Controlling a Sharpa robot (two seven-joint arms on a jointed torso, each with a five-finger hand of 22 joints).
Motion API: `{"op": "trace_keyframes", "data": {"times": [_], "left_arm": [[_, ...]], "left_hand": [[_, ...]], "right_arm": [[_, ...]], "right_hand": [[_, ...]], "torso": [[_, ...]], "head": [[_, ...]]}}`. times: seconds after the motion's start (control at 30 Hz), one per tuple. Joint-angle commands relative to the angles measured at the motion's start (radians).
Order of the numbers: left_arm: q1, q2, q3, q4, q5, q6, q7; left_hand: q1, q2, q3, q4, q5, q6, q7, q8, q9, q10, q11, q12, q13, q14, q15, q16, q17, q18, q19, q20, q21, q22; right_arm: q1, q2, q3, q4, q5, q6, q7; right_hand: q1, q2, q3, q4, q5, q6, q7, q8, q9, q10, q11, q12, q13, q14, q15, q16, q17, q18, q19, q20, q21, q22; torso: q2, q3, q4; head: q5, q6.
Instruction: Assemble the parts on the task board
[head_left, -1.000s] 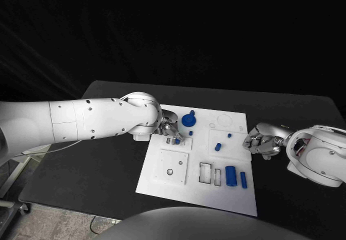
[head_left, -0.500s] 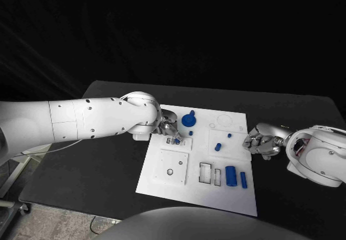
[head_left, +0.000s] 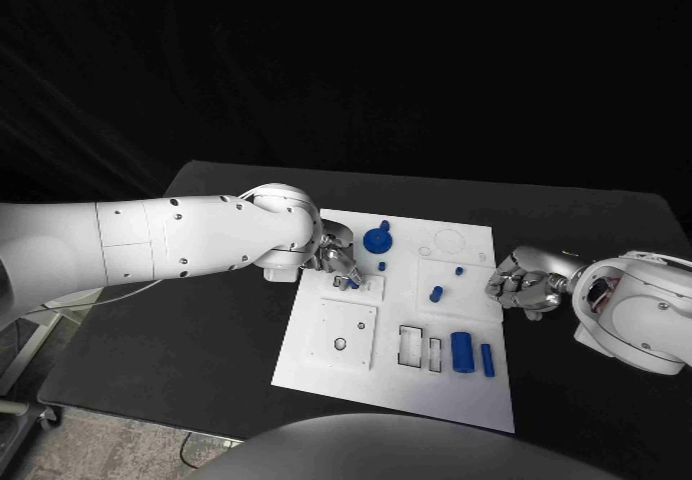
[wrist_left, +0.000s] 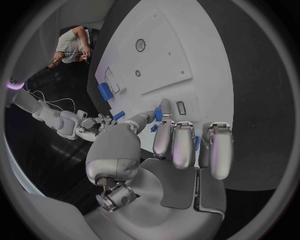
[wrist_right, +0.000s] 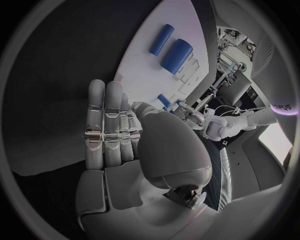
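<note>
left hand (head_left: 338, 258): pinches a small blue part (wrist_left: 158, 115) between thumb and a finger, low over the upper left of the white board (head_left: 325, 355), at a small slot there.
right hand (head_left: 526, 281): fingers curled in on nothing, hovering just off the board's right edge.
other parts: blue disc (head_left: 378, 239), three pegs (head_left: 436, 294), two blocks (head_left: 463, 351) lie on the board.
step: seating the part in its slot, as i judge it.
doing it well: keep the part square to the slot, press straight down gently, let go only once it sits flush.
</note>
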Motion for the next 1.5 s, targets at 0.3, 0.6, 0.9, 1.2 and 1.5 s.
{"op": "trace_keyframes", "data": {"times": [0.3, 0.6, 0.9, 1.2, 1.5], "left_arm": [[0.000, -0.008, 0.000, 0.004, -0.012, 0.054, 0.002], [0.000, -0.002, 0.000, 0.001, -0.011, 0.048, 0.003], [-0.001, 0.004, 0.000, -0.002, -0.004, 0.034, 0.004], [-0.001, 0.007, 0.000, -0.001, -0.001, 0.034, 0.005], [-0.001, 0.004, 0.000, -0.003, -0.003, 0.039, 0.005]], "left_hand": [[-0.013, 0.005, 0.014, -0.004, 0.009, -0.010, 0.003, 0.007, 0.002, -0.007, 0.000, -0.012, 0.136, 0.073, -0.004, -0.003, 0.213, -0.011, 0.094, -0.006, -0.002, 0.258], [-0.019, 0.007, 0.021, -0.003, 0.005, -0.012, 0.004, 0.006, 0.002, -0.009, 0.001, -0.015, 0.135, 0.072, -0.003, -0.005, 0.212, -0.011, 0.094, -0.006, -0.004, 0.258], [-0.044, 0.010, 0.026, 0.006, -0.066, -0.015, 0.007, 0.005, 0.002, -0.011, 0.005, -0.019, 0.133, 0.070, 0.000, -0.009, 0.212, -0.010, 0.093, -0.003, -0.006, 0.257], [-0.098, 0.003, -0.037, 0.065, -0.226, -0.010, 0.013, -0.006, -0.015, -0.013, 0.010, -0.024, 0.131, 0.069, 0.005, -0.015, 0.210, -0.009, 0.091, 0.002, -0.010, 0.256], [-0.147, -0.030, -0.200, 0.173, -0.415, 0.010, 0.012, -0.014, -0.032, -0.013, 0.011, -0.024, 0.132, 0.069, 0.005, -0.015, 0.211, -0.010, 0.091, 0.004, -0.009, 0.256]], "right_arm": [[-0.001, -0.002, 0.000, 0.001, -0.002, 0.007, -0.005], [-0.001, -0.001, 0.000, 0.001, -0.002, 0.008, -0.006], [-0.001, -0.002, 0.000, 0.002, -0.001, 0.008, -0.006], [-0.001, -0.002, 0.000, 0.002, -0.001, 0.008, -0.006], [-0.001, -0.002, 0.000, 0.001, -0.001, 0.012, -0.008]], "right_hand": [[0.003, 0.004, 0.005, -0.001, 0.004, 0.000, 0.005, 0.002, 0.002, 0.002, 0.005, -0.007, -0.002, -0.004, 0.001, -0.004, 0.001, 0.010, -0.005, 0.004, -0.004, -0.001], [0.003, 0.004, 0.005, -0.001, 0.004, 0.000, 0.005, 0.002, 0.002, 0.002, 0.005, -0.007, -0.002, -0.004, 0.001, -0.004, 0.001, 0.010, -0.005, 0.004, -0.004, -0.001], [0.003, 0.004, 0.005, -0.001, 0.004, 0.000, 0.005, 0.002, 0.002, 0.002, 0.005, -0.007, -0.002, -0.004, 0.001, -0.004, 0.001, 0.010, -0.005, 0.004, -0.004, -0.001], [0.003, 0.004, 0.005, -0.001, 0.004, 0.000, 0.005, 0.002, 0.002, 0.002, 0.005, -0.007, -0.002, -0.004, 0.001, -0.004, 0.001, 0.010, -0.005, 0.004, -0.004, -0.001], [0.003, 0.004, 0.005, -0.002, 0.004, 0.000, 0.005, 0.002, 0.002, 0.002, 0.005, -0.007, -0.002, -0.004, 0.002, -0.004, 0.001, 0.010, -0.006, 0.005, -0.005, -0.002]], "torso": [[0.000, -0.0001, 0.0001], [0.000, 0.0001, -0.0006], [0.000, -0.0001, -0.0003], [0.000, -0.0001, -0.0002], [0.000, 0.0000, 0.0000]], "head": [[0.000, 0.000], [0.002, 0.000], [0.001, 0.000], [0.000, 0.000], [-0.001, 0.000]]}}
